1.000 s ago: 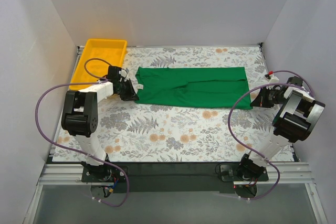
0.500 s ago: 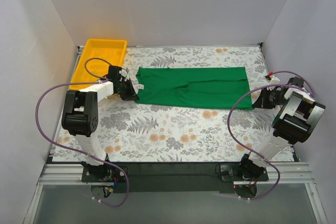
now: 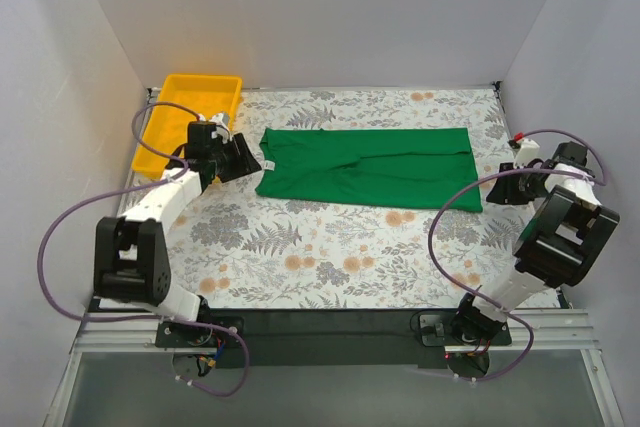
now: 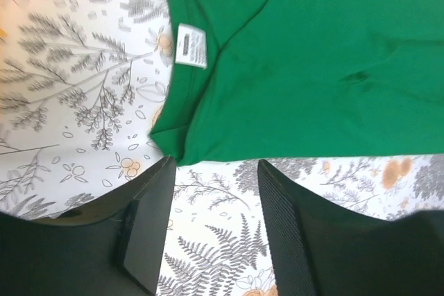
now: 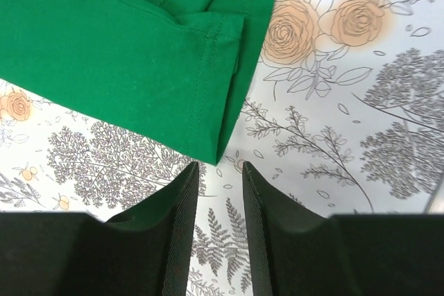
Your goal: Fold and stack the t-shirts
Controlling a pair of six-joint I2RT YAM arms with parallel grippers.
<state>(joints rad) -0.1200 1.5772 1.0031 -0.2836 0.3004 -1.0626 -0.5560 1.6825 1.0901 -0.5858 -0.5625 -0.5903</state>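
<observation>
**One green shirt folded into a strip, cross folds not yet made**

The t-shirt lies flat across the far half of the tabletop as a long band, collar end to the left and hem end to the right. Judging by that narrow shape, the sides have already been folded in. Folding it end over end is left to do, and so is any stacking, as no other garment is in view. A yellow tray sits at the far left corner, apart from the shirt.

The left hand has its fingers moderately wide apart and holds nothing, with the shirt's near collar-end corner just beyond the fingertips. The right hand shows a narrower gap and is also empty, with the near hem corner just ahead of it.

The overhead view alone shows the whole band and both arms posted at its two ends. The left wrist view adds the white neck label and the collar seam. The right wrist view shows doubled layers of cloth at the hem corner. That supports the reading that the shirt is folded, which the overhead view cannot show.
</observation>
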